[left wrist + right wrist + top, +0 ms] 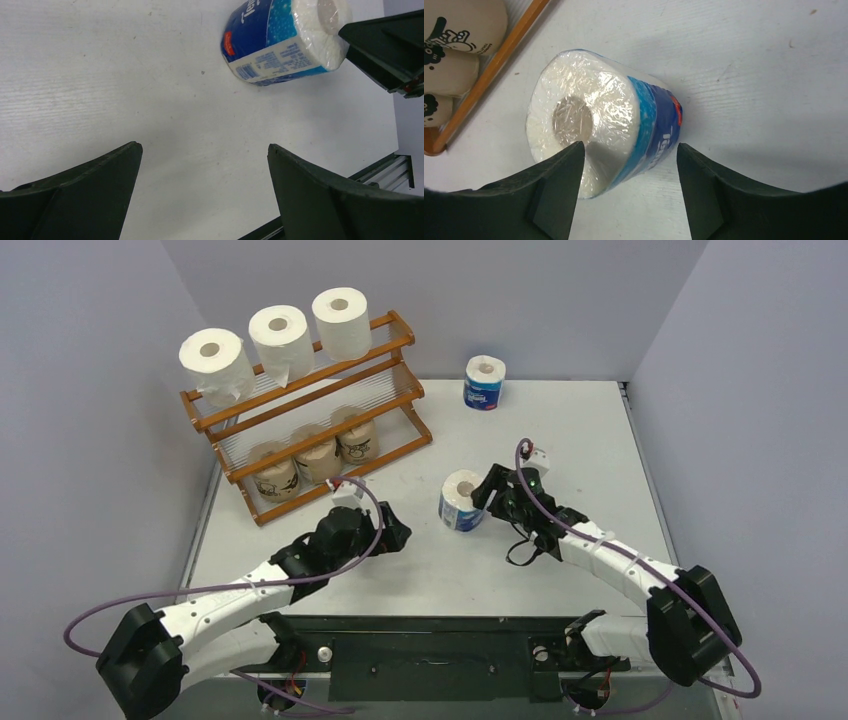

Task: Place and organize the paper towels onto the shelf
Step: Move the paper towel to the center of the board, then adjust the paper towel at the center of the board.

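The wooden shelf [300, 410] stands at the back left. Three white rolls [282, 335] sit on its top tier and three brown printed rolls [318, 455] on its bottom tier. One blue-and-white roll [462, 502] stands mid-table, core up; it also shows in the right wrist view [604, 135] and the left wrist view [275, 40]. My right gripper [490, 495] is open right beside it; in the right wrist view [629, 150] the roll's near edge lies between the fingers. My left gripper [400, 535] is open and empty over bare table [205, 147]. A second blue-and-white roll [484, 382] stands at the back.
The shelf's lower rail [494, 65] and brown rolls [464, 25] show left of the right gripper. The shelf's middle tier [300, 415] holds nothing. Grey walls close in the back and both sides. The table's near edge [390, 167] lies by the left gripper.
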`<state>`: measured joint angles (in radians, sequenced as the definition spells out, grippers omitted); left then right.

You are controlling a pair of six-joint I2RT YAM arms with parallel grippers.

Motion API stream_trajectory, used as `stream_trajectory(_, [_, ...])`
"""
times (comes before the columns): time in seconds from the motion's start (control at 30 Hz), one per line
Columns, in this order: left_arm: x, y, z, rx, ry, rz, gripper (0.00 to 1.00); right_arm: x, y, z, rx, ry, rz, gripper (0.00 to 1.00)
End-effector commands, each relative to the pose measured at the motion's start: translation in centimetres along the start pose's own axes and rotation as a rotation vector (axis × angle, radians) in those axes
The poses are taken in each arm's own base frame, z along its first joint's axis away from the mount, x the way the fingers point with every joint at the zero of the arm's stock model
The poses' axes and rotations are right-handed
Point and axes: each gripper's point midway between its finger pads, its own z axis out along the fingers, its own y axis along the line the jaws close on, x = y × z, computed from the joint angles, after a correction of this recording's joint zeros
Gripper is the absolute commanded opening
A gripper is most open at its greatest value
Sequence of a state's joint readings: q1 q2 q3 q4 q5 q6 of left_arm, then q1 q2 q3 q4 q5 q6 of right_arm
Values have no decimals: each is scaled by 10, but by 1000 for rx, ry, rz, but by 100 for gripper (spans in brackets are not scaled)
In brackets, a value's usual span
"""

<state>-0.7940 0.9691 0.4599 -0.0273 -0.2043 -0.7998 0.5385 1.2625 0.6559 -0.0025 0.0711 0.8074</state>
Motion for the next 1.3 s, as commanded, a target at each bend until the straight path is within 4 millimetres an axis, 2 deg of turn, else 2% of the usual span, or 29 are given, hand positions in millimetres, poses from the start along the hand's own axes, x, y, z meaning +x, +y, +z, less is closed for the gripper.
stream_trajectory(0.0, [-42, -46, 5, 125, -89, -14, 96, -23, 5, -30, 20, -36, -88, 66])
stream_trajectory(0.13, [-50, -56, 16, 162, -93, -40, 96, -32, 12, -43, -4, -59, -110, 67])
stream_trajectory(0.33, [-60, -67, 37, 185, -69, -69, 96, -28, 37, -44, -58, -53, -162, 62])
stream_trajectory(0.4, [-64, -69, 43, 191, -68, -84, 96, -25, 34, -39, -11, -37, -196, 62])
stream_trajectory(0.53, [-67, -67, 54, 194, -63, -119, 96, -22, 21, -27, 74, -21, -228, 65])
stream_trajectory(0.73, [-70, -70, 68, 187, -48, -154, 96, -9, -12, -15, 183, 14, -239, 66])
stream_trajectory(0.9, [-62, -81, 80, 219, 0, -151, 96, 2, -33, -16, 194, 22, -198, 65])
stream_trajectory(0.97, [-59, -85, 83, 225, 15, -144, 96, 11, -50, -17, 211, 38, -171, 65])
stream_trajectory(1.0, [-58, -87, 86, 225, 22, -139, 96, 10, -52, -17, 201, 24, -148, 64])
stream_trajectory(1.03, [-56, -88, 86, 228, 27, -135, 96, 21, -66, -17, 218, 48, -133, 64])
stream_trajectory(1.07, [-54, -90, 87, 230, 29, -130, 96, 18, -65, -18, 202, 31, -107, 64])
stream_trajectory(1.1, [-54, -91, 87, 232, 29, -126, 96, 25, -74, -19, 208, 45, -89, 63])
stream_trajectory(1.27, [-54, -99, 92, 242, 26, -100, 96, 40, -89, -20, 195, 44, -4, 61])
